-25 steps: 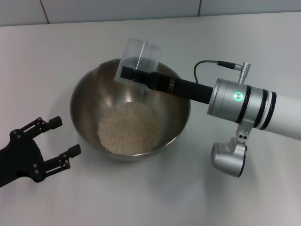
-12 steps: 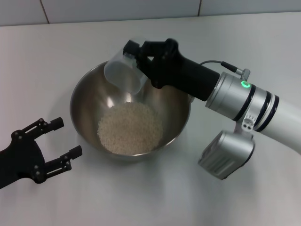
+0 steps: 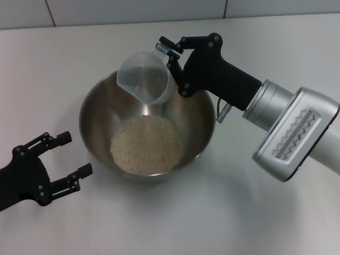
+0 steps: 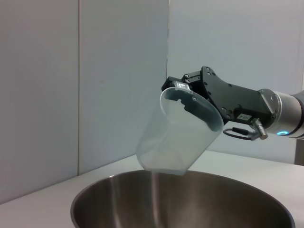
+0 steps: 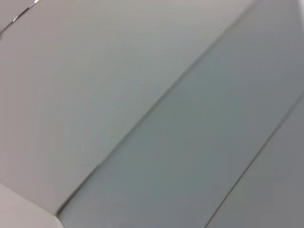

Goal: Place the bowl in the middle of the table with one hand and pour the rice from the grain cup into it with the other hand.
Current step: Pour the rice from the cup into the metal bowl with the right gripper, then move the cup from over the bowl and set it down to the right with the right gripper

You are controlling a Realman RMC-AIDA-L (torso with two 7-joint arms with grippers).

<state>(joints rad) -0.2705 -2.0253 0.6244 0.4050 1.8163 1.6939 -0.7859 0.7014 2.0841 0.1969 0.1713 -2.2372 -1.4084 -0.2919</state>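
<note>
1. Head view: The bowl (image 3: pixel 147 127) stands on the desk (image 3: pixel 79 58) and serves as the landmark. The rice (image 3: pixel 146 143) lies as a pale heap on the bowl floor. The grain cup (image 3: pixel 144 78) hangs over the far rim of the bowl, tilted, with its mouth facing up toward the camera and its base toward the bowl. It looks empty. The right end effector (image 3: pixel 172 61) is clamped on the cup's handle near the rim, on the far right side of the bowl. The left end effector (image 3: pixel 66 156) rests just beside the bowl's near left side, fingers spread apart, holding nothing.

2. Left wrist view: The grain cup (image 4: pixel 178 130) sits above the bowl (image 4: pixel 183 202) rim, slanted, clear of the metal. No grains are visible inside it. The right end effector (image 4: pixel 183 88) grips the cup at its upper edge.

3. Right wrist view: Only blank pale surfaces show; no task item is visible.

4. Procedure note (judgement): The pour appears complete. Bring the cup upright over the bowl before moving it sideways, so that any clinging grains drop inside. Maintain clamping force on the handle. Lift clear of the rim to avoid knocking the bowl.
</note>
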